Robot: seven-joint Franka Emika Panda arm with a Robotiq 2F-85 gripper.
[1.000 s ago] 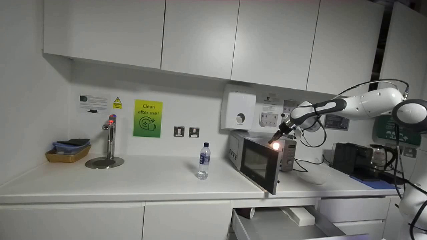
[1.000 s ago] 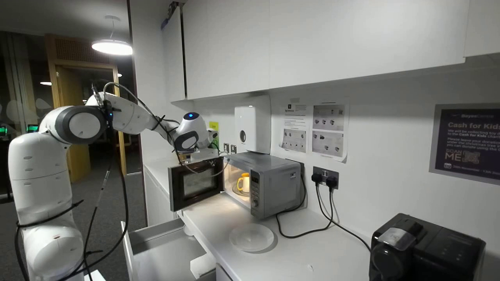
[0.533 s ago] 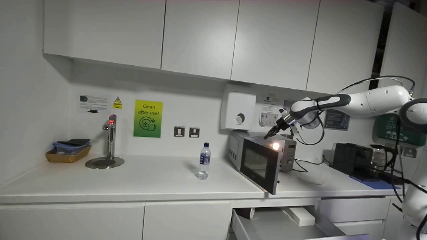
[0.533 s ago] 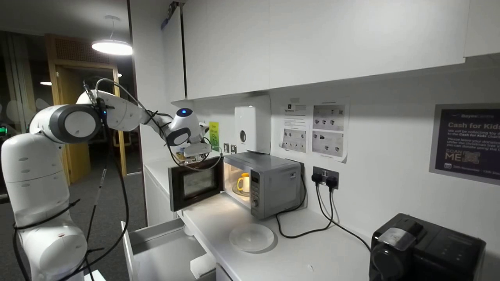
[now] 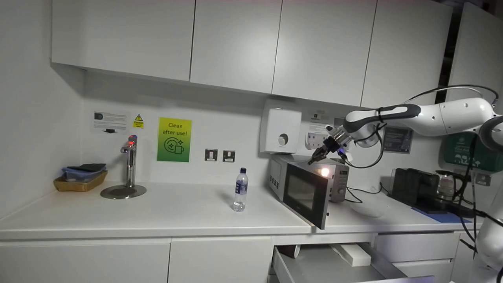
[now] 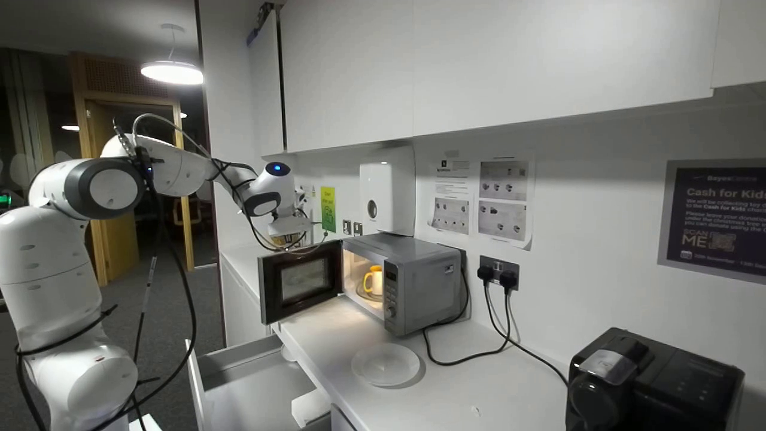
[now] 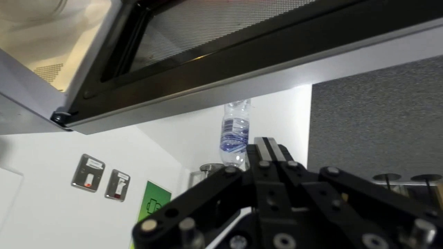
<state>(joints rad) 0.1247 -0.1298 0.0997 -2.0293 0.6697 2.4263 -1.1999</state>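
The tool (image 7: 269,148) rises from the bottom edge of the wrist view, right of centre, and it is closed, its two fingertips pressed together. Nearest to it is the microwave door (image 7: 221,58), which crosses the top of that frame; a strip of background shows between its edge and the fingertips. In both exterior views the microwave oven (image 6: 419,269) stands with that door swung out, and its lit cavity shows at the centre of one of these frames, where a pale mug (image 6: 375,281) with an orange-yellow top stands inside. In an exterior view the tool slants down to the left, right of the frame's centre, its tips seen against the oven's top; whether it touches the door there cannot be told. A white plate (image 6: 386,365) lies on the tabletop (image 6: 455,392), right of the oven in the frame. A capped water bottle (image 5: 240,190) stands upright near the frame's centre, left of the oven. At the lower right a drawer (image 5: 314,271) is pulled out, a white box (image 5: 358,257) in it. A white dispenser (image 5: 281,125) hangs on the wall above the oven. At the far right stand a black coffee machine (image 5: 412,188) and a glass jug (image 5: 445,188); at the left, a chrome tap (image 5: 131,165) and a wicker basket (image 5: 80,185), with a green-yellow "Clean after use!" poster (image 5: 174,139) on the wall.
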